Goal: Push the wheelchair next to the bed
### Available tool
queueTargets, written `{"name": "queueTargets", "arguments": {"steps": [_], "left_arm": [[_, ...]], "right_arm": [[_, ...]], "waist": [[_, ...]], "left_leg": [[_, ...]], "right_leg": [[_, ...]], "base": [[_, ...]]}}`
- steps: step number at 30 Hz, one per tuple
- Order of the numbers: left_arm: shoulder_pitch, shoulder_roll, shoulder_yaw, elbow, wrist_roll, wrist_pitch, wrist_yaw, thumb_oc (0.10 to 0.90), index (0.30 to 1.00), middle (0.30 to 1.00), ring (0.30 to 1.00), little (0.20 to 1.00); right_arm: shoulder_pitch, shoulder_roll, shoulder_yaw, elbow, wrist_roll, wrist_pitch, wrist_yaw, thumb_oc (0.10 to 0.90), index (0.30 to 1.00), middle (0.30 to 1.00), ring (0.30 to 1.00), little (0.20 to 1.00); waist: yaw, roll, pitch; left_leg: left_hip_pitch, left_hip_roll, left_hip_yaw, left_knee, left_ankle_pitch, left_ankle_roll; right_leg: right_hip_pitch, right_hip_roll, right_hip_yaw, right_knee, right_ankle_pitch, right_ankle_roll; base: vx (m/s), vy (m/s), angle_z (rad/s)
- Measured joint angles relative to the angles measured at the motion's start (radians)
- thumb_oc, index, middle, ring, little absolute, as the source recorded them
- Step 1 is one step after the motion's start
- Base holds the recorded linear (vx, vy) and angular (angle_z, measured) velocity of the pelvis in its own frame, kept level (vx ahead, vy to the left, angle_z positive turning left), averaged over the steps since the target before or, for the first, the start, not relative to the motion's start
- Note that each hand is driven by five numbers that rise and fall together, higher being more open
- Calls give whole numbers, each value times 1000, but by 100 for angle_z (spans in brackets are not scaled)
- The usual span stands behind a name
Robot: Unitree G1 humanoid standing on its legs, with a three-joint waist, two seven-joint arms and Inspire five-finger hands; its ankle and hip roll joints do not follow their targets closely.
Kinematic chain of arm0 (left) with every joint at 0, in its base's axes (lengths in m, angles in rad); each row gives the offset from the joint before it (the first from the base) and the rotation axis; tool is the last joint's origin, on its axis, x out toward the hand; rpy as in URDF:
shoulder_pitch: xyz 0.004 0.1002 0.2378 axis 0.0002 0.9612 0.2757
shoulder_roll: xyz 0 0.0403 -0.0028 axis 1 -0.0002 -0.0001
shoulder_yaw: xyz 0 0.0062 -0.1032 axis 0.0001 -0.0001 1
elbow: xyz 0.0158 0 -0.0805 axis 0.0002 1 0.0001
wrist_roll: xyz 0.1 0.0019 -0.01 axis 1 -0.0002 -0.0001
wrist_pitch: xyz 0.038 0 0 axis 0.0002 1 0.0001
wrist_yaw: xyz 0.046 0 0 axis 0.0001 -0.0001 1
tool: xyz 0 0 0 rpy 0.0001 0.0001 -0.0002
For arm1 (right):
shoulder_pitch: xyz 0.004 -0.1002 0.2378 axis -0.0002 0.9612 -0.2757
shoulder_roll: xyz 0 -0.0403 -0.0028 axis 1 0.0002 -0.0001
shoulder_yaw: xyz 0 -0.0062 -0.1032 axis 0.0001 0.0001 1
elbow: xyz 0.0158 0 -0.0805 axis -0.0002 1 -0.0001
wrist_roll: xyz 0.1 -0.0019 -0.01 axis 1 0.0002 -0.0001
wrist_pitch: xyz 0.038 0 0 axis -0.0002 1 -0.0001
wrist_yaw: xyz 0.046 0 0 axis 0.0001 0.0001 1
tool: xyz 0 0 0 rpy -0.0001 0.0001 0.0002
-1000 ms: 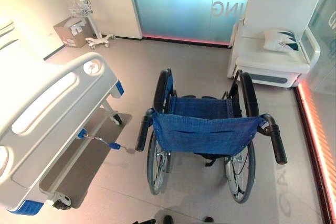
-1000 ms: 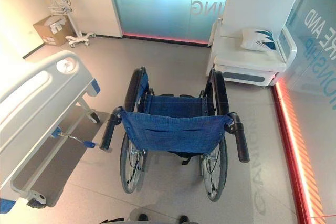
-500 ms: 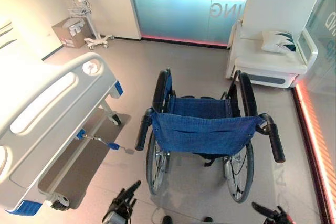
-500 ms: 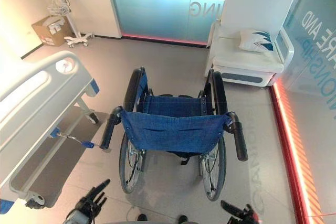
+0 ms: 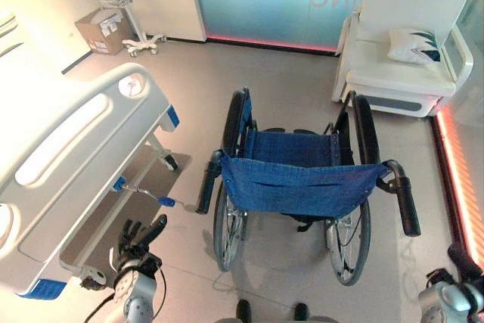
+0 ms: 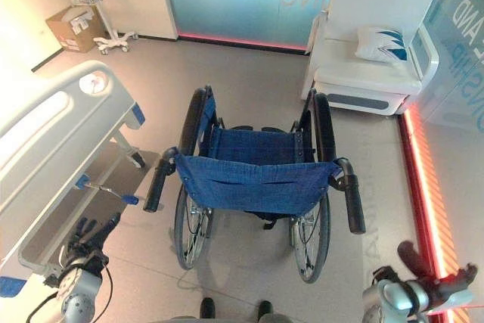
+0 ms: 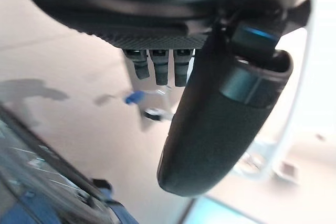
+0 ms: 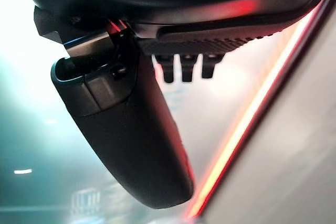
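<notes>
Wheelchair [image 5: 299, 187] with blue woven cloth seat and back, matt black grips, shiny metal spokes, bed [image 5: 68, 156] footboard of smooth white plastic (slightly glossy), armchair [image 5: 404, 58] in smooth white upholstery, floor [image 5: 287, 73] matt grey

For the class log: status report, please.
Left hand and right hand open, clear of handles. Wheelchair right of bed, floor gap between. Nothing blocking.

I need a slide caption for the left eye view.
Blue wheelchair beside the bed, both hands open, short of its handles.
</notes>
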Motion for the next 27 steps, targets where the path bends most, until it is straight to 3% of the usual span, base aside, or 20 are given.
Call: {"name": "queueTargets", "arguments": {"steps": [5,9,15,17,22,27], "left_arm": [[-23,41,52,-135,91,-12,35,800,900,900,900,900],[-23,49,70,-267,36,16,-88,800,900,900,900,900],[42,54,54,-356,-115,224,-315,800,900,900,900,900],[72,70,54,-356,-132,275,-360,800,900,900,900,900],[144,203,63,-362,-177,417,-485,800,900,900,900,900],[151,294,65,-405,-242,519,-498,800,900,900,900,900]], "right_arm": [[-28,-38,3,-148,-40,-1,31,800,900,900,900,900],[-23,-41,12,-223,-31,11,214,800,900,900,900,900],[30,-80,37,-273,23,77,465,800,900,900,900,900],[53,-88,37,-291,60,91,505,800,900,900,900,900],[113,-123,20,-329,162,118,566,800,900,900,900,900],[128,-188,2,-332,211,143,594,800,900,900,900,900]], "waist": [[0,1,0],[7,3,2],[7,6,12],[2,7,24],[3,7,39],[6,7,40]], "left_leg": [[-2,0,1,0,0,0],[-5,-1,4,0,0,0],[-13,-1,7,0,0,-1],[-14,-1,8,0,0,-1],[-17,0,10,0,-1,-1],[-23,-2,9,0,-4,-5]], "right_leg": [[-3,0,1,0,0,0],[-5,-1,0,0,0,0],[-19,-1,1,0,0,1],[-20,-1,2,0,0,1],[-19,-2,1,0,0,1],[-20,-3,-2,0,0,1]], "base": [[0,0,0],[-21,0,0],[-5,1,0],[0,0,0],[7,4,0],[-16,15,3]]}}
